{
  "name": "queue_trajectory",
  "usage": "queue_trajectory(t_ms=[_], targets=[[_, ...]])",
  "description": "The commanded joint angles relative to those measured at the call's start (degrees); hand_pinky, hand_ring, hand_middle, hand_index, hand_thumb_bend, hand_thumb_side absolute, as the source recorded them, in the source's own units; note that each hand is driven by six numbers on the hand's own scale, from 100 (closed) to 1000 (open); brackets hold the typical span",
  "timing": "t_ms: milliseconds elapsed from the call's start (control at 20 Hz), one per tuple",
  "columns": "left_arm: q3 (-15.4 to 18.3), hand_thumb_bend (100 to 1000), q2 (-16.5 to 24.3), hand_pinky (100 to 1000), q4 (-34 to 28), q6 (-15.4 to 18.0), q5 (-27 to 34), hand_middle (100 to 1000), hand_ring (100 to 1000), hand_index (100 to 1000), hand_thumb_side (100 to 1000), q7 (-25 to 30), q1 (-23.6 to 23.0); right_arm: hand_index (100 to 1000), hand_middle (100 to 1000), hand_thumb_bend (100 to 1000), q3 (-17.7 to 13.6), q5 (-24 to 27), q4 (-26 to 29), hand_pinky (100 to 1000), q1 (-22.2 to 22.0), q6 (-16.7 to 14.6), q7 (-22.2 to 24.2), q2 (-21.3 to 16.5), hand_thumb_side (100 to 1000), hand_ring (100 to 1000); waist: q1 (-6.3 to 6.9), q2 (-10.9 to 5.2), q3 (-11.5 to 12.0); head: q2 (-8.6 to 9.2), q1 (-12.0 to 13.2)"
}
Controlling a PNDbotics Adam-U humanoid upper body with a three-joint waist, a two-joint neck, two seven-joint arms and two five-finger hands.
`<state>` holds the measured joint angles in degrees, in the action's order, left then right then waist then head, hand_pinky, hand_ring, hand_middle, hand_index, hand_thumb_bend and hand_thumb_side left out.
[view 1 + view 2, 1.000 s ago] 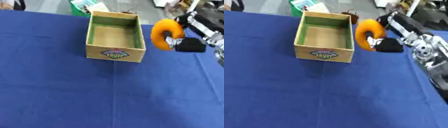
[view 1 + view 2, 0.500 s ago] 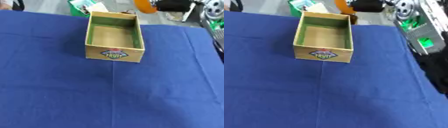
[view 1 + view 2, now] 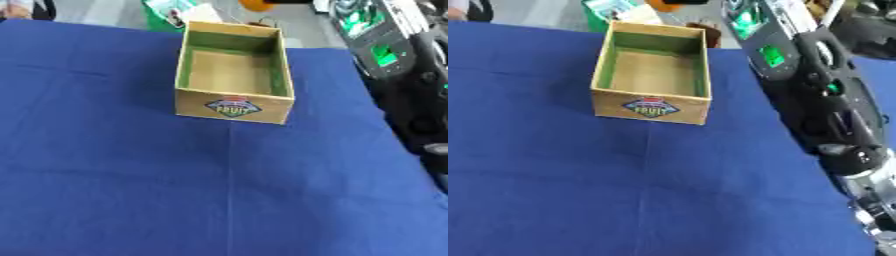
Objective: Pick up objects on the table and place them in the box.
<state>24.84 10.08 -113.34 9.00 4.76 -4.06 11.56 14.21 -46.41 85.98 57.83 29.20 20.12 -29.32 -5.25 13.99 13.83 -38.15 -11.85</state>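
Note:
An open cardboard box (image 3: 233, 75) with green inner walls and a fruit label on its front stands on the blue cloth (image 3: 131, 190), nothing inside it. Just beyond the box's far wall, cut by the top edge, an orange ring-shaped object (image 3: 661, 4) is held aloft. Only a dark sliver of my right hand (image 3: 686, 1) shows there, closed on the ring. My right arm (image 3: 820, 100) runs up the right side of the view to it. My left hand shows in no view.
The right arm's black casing with green lit panels (image 3: 381, 35) covers the table's right edge. A green and white pack (image 3: 171, 9) lies past the far edge, behind the box. A person's hand (image 3: 13, 9) shows at the far left corner.
My right hand has carried the orange ring from beside the box's right wall up and back, to above and behind the far wall. The arm now stretches further into view.

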Motion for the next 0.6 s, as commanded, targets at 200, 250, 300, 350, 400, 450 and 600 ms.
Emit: queue_trajectory(t_ms=[200,250,300,350,400,450,600], targets=[[-0.12,100,0.50,469,-1.25,-0.04,0.53,410,345,640,788,0.41,0.32,667,465,100,0.13,-4.02,-11.20,747,2.65,-0.21,-4.07,3.76,523,732,0.54,-0.74,0.39,1.22,0.33],[-0.12,100,0.48,469,-1.25,-0.04,0.55,410,345,640,788,0.42,0.32,666,464,100,0.05,-4.41,-12.91,746,2.71,-0.23,-4.65,4.24,522,732,0.53,-0.73,0.45,1.28,0.20],[-0.11,100,0.46,469,-1.25,-0.05,0.56,410,345,640,788,0.43,0.32,666,465,100,-0.07,-4.79,-14.60,746,2.74,-0.26,-5.23,4.64,521,733,0.52,-0.72,0.49,1.33,0.04],[-0.10,100,0.43,469,-1.25,-0.07,0.57,410,345,640,789,0.44,0.32,666,465,100,-0.18,-5.11,-16.11,747,2.77,-0.34,-5.77,4.97,521,734,0.51,-0.70,0.52,1.37,-0.11],[-0.10,100,0.39,469,-1.25,-0.10,0.58,410,345,640,789,0.46,0.33,668,466,100,-0.29,-5.33,-17.53,747,2.76,-0.47,-6.21,5.29,522,735,0.49,-0.67,0.54,1.43,-0.25],[-0.11,100,0.37,469,-1.25,-0.11,0.59,410,345,640,789,0.49,0.34,672,468,100,-0.39,-5.44,-18.71,748,2.77,-0.68,-6.59,5.56,524,737,0.48,-0.64,0.54,1.47,-0.36],[-0.14,100,0.26,470,-1.25,-0.13,0.60,410,344,639,789,0.59,0.38,692,466,100,-0.44,-5.24,-21.77,756,2.61,-1.60,-7.04,6.46,539,749,0.52,-0.50,0.57,1.62,-0.70]])
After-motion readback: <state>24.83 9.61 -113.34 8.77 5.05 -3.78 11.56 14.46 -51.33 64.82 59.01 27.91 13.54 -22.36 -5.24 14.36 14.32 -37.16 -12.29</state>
